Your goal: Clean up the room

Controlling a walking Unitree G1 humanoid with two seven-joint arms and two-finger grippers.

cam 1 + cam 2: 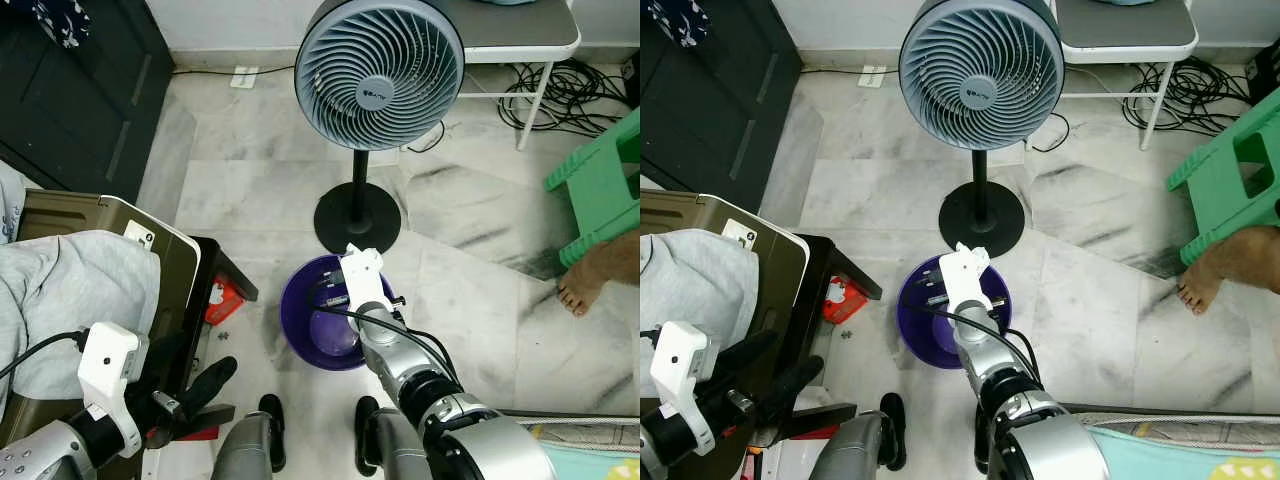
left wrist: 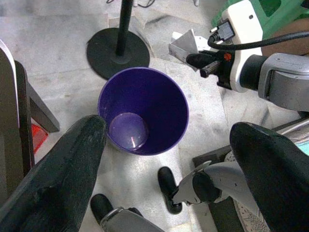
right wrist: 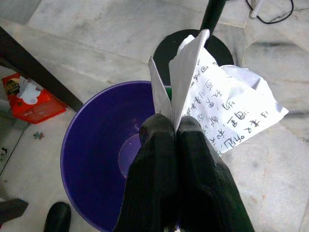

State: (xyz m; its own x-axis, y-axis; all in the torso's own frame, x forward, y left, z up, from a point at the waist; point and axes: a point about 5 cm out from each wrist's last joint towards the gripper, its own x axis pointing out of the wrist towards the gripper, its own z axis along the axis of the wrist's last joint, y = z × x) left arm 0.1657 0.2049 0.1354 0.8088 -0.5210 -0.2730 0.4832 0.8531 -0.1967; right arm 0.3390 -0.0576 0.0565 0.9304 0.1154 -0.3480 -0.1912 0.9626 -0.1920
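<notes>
A purple bin stands on the marble floor just in front of me, with nothing to be seen on its bottom. My right gripper hangs over the bin's mouth, shut on a crumpled white paper with handwriting on it. The same paper sticks out past the bin's far rim, toward the fan base. My left gripper is held high at my left side, open and holding nothing, its fingers wide apart.
A pedestal fan stands right behind the bin on a black base. A dark table and a red carton are left of the bin. A green stool and a person's bare foot are at right. Cables lie at the back.
</notes>
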